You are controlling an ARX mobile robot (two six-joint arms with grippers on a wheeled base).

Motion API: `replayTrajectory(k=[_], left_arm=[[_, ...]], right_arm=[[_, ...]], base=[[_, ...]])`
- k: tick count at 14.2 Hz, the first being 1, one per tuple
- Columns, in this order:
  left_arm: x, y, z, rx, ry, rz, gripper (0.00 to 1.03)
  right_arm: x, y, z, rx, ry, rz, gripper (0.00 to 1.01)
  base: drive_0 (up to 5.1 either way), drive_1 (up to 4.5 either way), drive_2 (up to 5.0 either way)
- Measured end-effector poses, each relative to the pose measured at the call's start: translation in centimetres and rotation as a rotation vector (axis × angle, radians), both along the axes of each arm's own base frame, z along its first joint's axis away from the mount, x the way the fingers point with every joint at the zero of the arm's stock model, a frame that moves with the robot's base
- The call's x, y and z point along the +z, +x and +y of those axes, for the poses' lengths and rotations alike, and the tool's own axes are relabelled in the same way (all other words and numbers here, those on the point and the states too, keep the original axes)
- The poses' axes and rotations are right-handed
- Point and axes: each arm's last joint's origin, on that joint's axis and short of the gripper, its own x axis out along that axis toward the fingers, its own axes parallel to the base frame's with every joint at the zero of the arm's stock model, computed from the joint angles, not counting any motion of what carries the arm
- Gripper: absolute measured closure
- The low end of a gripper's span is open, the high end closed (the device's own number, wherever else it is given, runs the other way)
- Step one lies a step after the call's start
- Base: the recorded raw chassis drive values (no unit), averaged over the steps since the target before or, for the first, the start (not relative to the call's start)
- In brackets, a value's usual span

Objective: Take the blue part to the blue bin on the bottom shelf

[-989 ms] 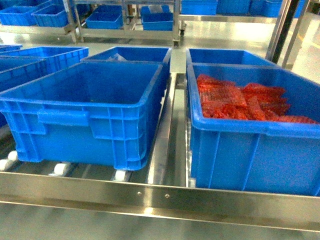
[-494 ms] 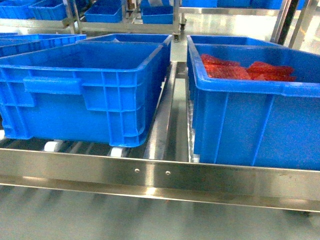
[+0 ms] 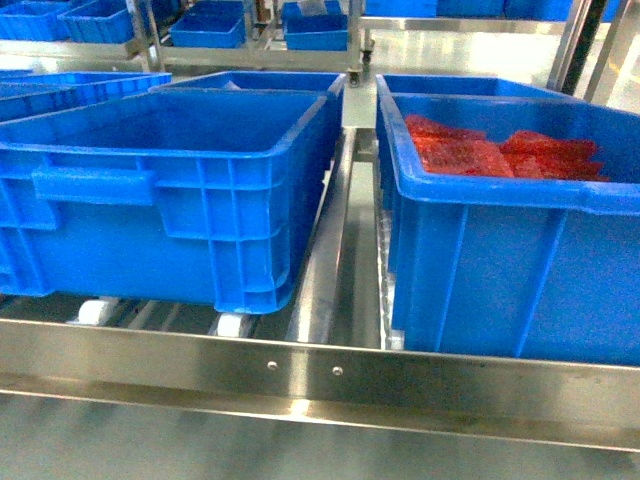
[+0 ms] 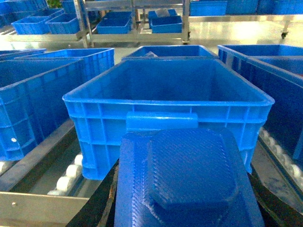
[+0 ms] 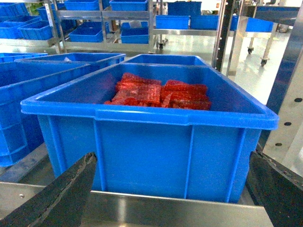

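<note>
Left gripper [image 4: 187, 189] clamped on the blue part [image 4: 189, 175] before the empty blue bin [image 4: 165, 90], right gripper [image 5: 165, 203] spread empty; releasing early risks dropping it onto the front rail [image 3: 300, 375].

Bright even overhead light, glare on the steel rail [image 3: 330, 375] and glossy floor [image 5: 199, 45], soft focus throughout, red parts [image 3: 500, 155] oversaturated, blurry.
</note>
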Motion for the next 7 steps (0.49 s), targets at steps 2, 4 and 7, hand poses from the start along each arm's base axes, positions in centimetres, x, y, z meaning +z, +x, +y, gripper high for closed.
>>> replayTrajectory(k=[2,4,7], left_arm=[[0.01,0.00,0.00,0.000,0.000,-0.001,0.59],[0.02,0.00,0.00,0.000,-0.001,-0.002,0.59],[0.00,0.00,-0.01,-0.001,0.000,-0.001,0.59]], right_arm=[[0.00,0.00,0.00,0.000,0.000,0.000,0.03],[0.01,0.00,0.00,0.000,0.000,-0.001,0.03],[0.00,0.00,0.00,0.000,0.000,0.000,0.03]], base=[[0.1,4.14,-4.0],[0.1,4.14,-4.0],[0.1,4.14,-4.0]])
